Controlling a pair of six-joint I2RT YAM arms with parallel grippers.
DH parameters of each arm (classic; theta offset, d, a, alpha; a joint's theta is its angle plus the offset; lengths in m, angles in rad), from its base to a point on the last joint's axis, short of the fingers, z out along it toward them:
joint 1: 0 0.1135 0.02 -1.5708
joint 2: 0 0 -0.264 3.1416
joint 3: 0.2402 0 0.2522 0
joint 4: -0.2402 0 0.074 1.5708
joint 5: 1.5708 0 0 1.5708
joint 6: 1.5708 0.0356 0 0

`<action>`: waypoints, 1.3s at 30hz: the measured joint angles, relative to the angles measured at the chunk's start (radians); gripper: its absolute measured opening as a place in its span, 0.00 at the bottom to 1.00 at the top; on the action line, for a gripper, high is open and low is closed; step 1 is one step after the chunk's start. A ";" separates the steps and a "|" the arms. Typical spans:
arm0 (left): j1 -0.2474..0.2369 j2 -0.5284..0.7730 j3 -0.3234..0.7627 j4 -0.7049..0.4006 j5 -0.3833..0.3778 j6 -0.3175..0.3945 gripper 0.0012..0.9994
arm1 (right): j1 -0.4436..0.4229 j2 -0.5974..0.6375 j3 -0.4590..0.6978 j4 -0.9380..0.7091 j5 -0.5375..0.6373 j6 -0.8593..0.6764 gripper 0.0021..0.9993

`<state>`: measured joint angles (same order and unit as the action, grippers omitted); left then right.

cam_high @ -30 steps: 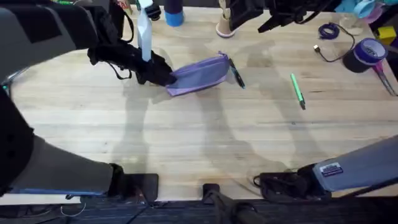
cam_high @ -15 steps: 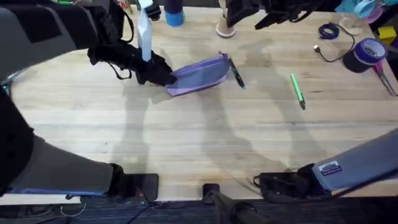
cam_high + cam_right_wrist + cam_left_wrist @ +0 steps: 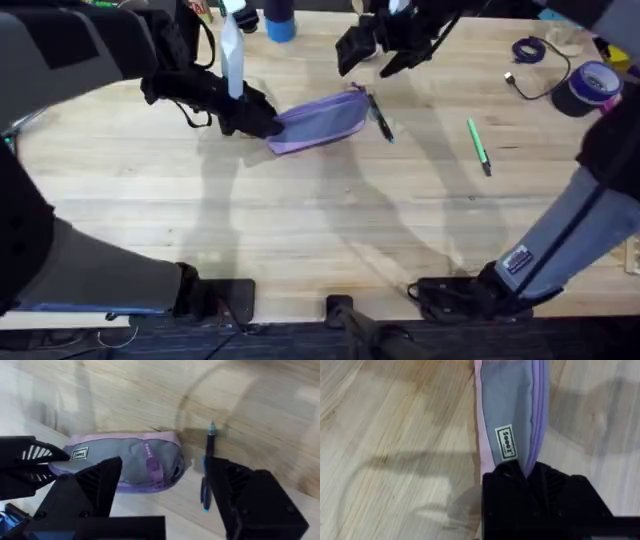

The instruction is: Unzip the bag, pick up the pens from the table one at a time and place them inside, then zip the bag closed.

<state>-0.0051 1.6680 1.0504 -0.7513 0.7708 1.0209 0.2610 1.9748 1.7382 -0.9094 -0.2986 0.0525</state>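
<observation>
Right now the bag (image 3: 322,121) lies on the desk (image 3: 320,230) toward its far side, zipper edge uppermost and apparently zipped, so the step in hand looks like the unzipping. The left hand (image 3: 262,122) is clamped on the bag's near-left end, its black fingers (image 3: 505,480) pinching the fabric just past the small white label (image 3: 505,441). That anchor is the thing to keep: the pouch is soft and would likely slide or fold if it were pulled with nothing bracing it.

Above the bag's other end hovers the right hand (image 3: 383,45), fingers spread wide and holding nothing. In its wrist view a lilac pull tab (image 3: 151,467) hangs over the grey side near that end. A good grasp would come down narrow onto that tab alone, not onto the fabric beneath, and then draw along the zipper line toward the left hand, keeping the pull low and parallel to the top edge.

Mind the black pen (image 3: 381,118), which lies touching or just beside the bag's right end; a wide approach could knock it. Well apart to the right lies the green pen (image 3: 479,146), out of the way. Neither pen is in the bag yet.
</observation>
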 joint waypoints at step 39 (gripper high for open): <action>0.000 0.000 0.000 -0.003 0.000 0.000 0.04 | 0.019 0.078 0.000 -0.026 0.014 0.017 0.03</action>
<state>-0.0051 1.6680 1.0504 -0.7540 0.7704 1.0210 0.2802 2.0525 1.7382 -0.9356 -0.2844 0.0692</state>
